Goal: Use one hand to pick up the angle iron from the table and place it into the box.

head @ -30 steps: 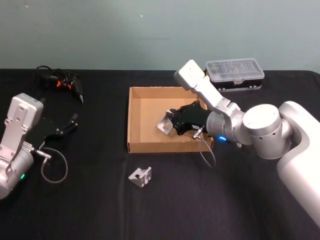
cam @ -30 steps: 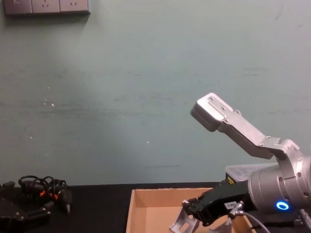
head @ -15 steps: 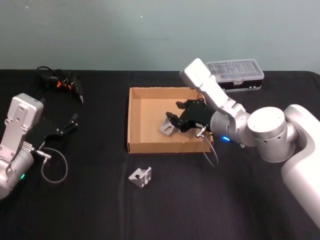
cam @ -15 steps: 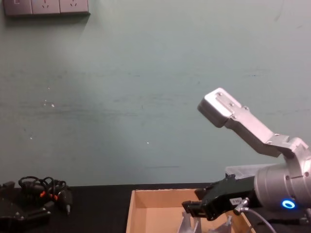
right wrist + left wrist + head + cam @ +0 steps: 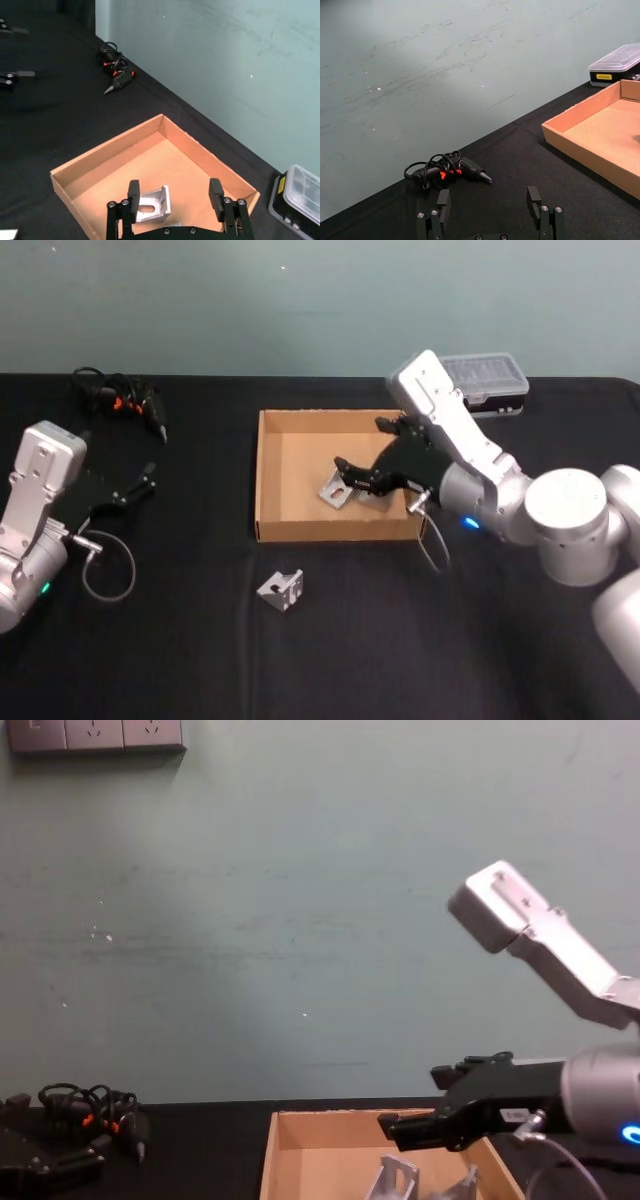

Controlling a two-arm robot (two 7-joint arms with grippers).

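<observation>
1. The placing step looks done. A bracket (image 5: 152, 204) lies near the middle of the box (image 5: 262, 475), and the right gripper (image 5: 174, 195) hovers over it, spread and empty.
2. Next, it likely lifts clear. A second bracket (image 5: 281, 591) waits on the tabletop (image 5: 180, 640) at the box's 6 o'clock.
3. The left gripper (image 5: 489, 197) is spread and parked at 9 o'clock.

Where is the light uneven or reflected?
Left wrist view, past the open left end effector: pale patch on the wall, sheen on the plastic case's lid. Right wrist view: the angle iron gleams in the box under the open right end effector.
</observation>
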